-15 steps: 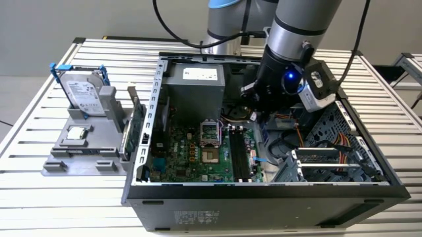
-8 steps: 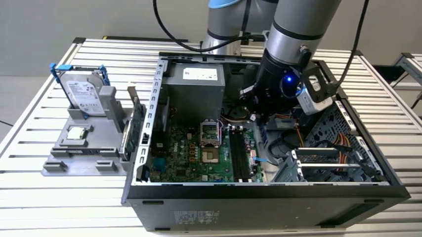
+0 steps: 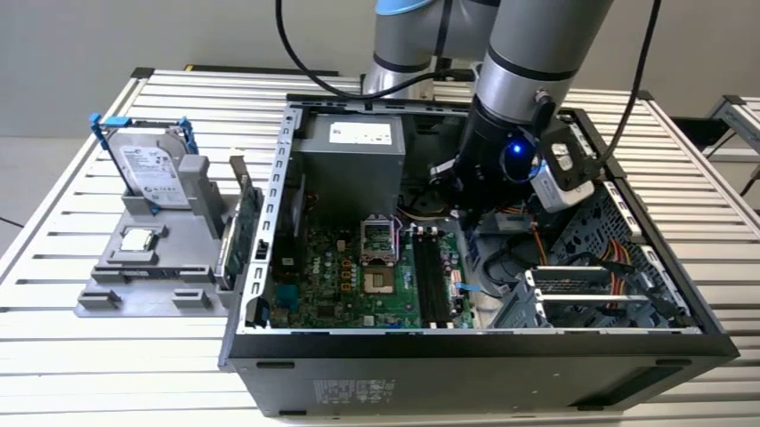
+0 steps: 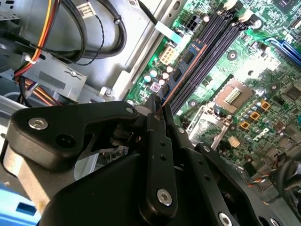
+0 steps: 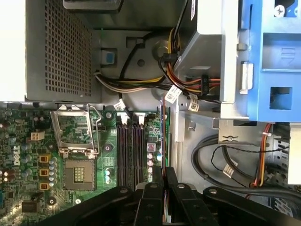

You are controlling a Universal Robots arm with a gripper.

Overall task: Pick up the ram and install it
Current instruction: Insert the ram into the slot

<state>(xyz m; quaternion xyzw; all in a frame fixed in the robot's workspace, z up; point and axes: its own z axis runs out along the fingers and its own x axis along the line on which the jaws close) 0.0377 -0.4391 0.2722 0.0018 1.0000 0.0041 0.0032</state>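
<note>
Looking inside the open case (image 3: 475,342), you see the tool (image 5: 163,175) pinching the ram (image 4: 188,59) on edge, just beside the dark slots (image 5: 130,150) on the board (image 3: 344,285). The case sits on a slatted white surface (image 3: 71,365); a grey wall (image 3: 119,36) stands behind.

No print on any label or board can be read.

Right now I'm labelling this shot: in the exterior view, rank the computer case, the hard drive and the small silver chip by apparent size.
1. computer case
2. hard drive
3. small silver chip
</note>
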